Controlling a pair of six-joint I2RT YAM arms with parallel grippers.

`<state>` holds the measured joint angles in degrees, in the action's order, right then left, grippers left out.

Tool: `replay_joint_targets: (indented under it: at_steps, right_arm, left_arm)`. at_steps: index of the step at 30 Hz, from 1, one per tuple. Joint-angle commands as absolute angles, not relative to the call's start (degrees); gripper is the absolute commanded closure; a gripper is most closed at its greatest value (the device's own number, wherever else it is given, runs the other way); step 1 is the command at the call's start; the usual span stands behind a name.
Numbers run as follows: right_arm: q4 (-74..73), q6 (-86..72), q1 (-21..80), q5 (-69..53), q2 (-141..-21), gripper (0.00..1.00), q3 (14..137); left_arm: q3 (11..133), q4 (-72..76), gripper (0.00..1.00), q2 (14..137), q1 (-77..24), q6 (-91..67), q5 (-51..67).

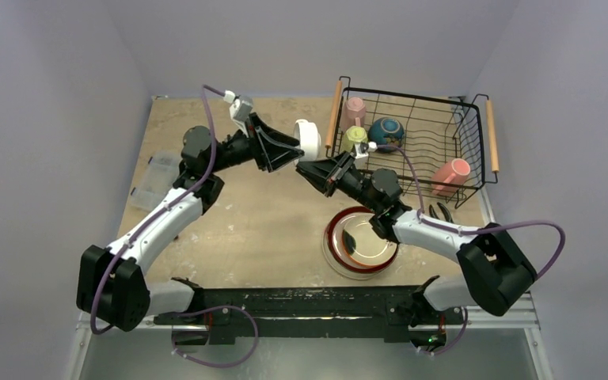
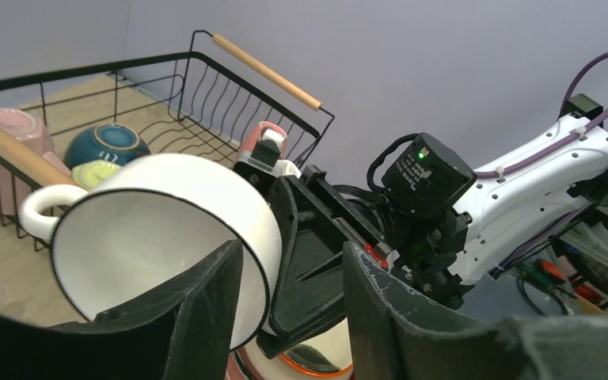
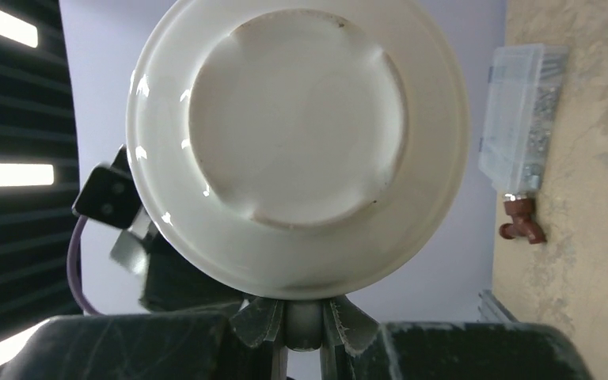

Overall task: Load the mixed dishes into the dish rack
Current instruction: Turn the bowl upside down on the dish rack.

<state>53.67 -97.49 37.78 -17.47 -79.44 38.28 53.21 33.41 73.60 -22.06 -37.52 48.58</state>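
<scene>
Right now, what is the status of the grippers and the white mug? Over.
Right gripper shut on white mug, midair beside dish rack. Left gripper open around the mug's rim. In the way: maybe the rack's wooden handle, close by.

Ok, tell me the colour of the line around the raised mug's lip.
Black, on the white mug; clearest in the left wrist view.

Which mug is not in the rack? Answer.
The white mug, held aloft by the right pincer; the pale pink, yellow-green and salmon mugs sit inside the dish rack.
</scene>
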Motion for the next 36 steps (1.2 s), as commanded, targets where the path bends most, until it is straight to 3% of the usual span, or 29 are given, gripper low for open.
replay_joint_targets:
  at_steps: [1,4,5,10,13,21,31,36]
  right_arm:
    - [56.9,-96.0,34.8,-12.9,-75.1,1.00,35.1]
    - [52.9,-93.6,31.2,-14.4,-71.5,1.00,33.6]
    - [49.9,-91.7,29.5,-15.2,-69.9,1.00,33.7]
    - [14.5,-67.9,23.6,-15.1,-62.6,1.00,45.7]
    - [-9.8,-50.0,23.2,-3.8,-61.7,1.00,58.1]
    - [-39.6,-26.6,23.1,16.8,-71.5,1.00,78.2]
    - [-48.2,-18.8,22.8,35.4,-87.2,1.00,86.8]
    - [-45.9,-19.0,19.1,29.7,-91.0,1.00,87.5]
  left_arm:
    - [56.7,35.0,0.45,68.4,-22.0,-33.9,46.1]
    - [57.1,29.0,0.26,65.5,-21.8,-28.6,43.1]
    - [57.0,27.4,0.24,64.4,-21.7,-27.2,41.3]
    - [57.0,21.6,0.23,62.6,-20.0,-25.0,33.9]
    - [57.0,22.2,0.23,63.1,-17.9,-28.0,33.9]
    - [57.0,27.7,0.24,66.2,-13.3,-36.3,37.1]
    - [57.9,26.2,0.24,67.8,-12.9,-36.4,37.6]
    - [58.3,24.9,0.25,67.6,-12.9,-35.6,37.5]
